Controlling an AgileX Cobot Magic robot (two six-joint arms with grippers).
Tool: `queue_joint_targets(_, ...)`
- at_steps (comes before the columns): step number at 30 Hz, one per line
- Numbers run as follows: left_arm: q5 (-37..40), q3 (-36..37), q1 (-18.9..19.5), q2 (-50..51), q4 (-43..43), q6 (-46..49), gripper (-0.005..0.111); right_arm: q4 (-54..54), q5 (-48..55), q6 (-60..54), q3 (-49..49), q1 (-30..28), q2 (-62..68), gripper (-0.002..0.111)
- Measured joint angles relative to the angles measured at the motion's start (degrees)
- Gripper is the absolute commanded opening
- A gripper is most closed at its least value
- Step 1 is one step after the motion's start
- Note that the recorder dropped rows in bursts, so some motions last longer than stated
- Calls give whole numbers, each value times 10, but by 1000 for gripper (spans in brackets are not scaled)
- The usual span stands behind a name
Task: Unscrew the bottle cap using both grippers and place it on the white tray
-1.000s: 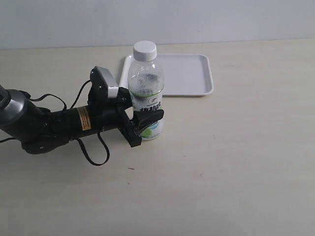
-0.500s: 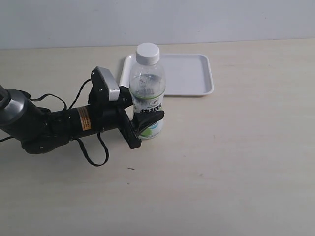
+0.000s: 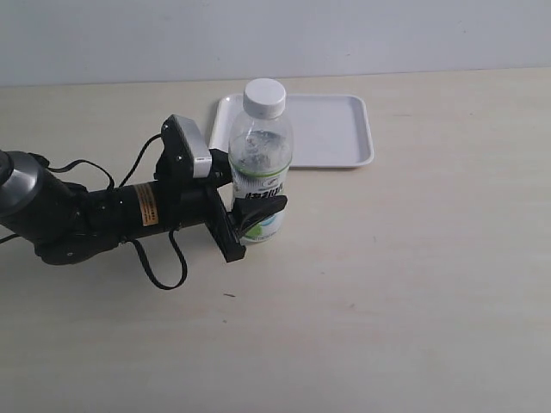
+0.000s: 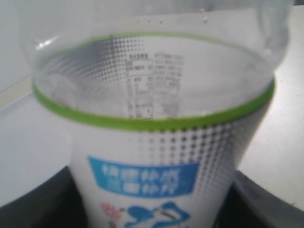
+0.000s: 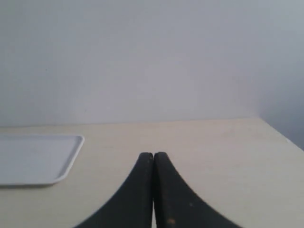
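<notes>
The clear bottle [image 3: 261, 168] stands upright in front of the white tray [image 3: 331, 129], its white ribbed cap [image 3: 264, 96] screwed on top. My left gripper [image 3: 250, 221] is shut on the bottle's labelled lower half, one black finger [image 3: 261, 209] across the front. In the left wrist view the bottle [image 4: 154, 128] fills the frame between the dark fingers [image 4: 259, 202]. My right gripper [image 5: 153, 155] is shut with nothing in it, above bare table, and does not show in the exterior view. A corner of the tray [image 5: 33, 159] lies beside it.
The left arm [image 3: 77, 219], with its orange label and looping cables, lies low across the table on the left. A pale wall rises behind the table's far edge.
The left gripper has held the bottle in place, still upright. The cap sits a little further right than before.
</notes>
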Motion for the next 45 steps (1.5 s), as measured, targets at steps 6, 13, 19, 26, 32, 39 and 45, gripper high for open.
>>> queue_joint_targets(6,0,0,0,-1,1,0,0,46,-59,3,0,0,0,0)
queue_joint_targets(13,2,0,0,-1,1,0,0,165,-70,67,-26,0,0,0)
queue_joint_targets(19,4,0,0,-2,1,5,0,188,-2,67,-149,0,63,0)
queue_joint_targets(26,4,0,0,-2,6,10,0,228,180,-18,-367,0,285,0)
queue_joint_targets(32,11,0,0,-5,10,14,0,249,416,-101,-565,0,509,0)
queue_joint_targets(39,46,-1,0,-22,13,22,0,262,608,-140,-748,19,725,0)
queue_joint_targets(45,60,-1,0,-27,14,24,0,259,624,-142,-819,111,836,0)
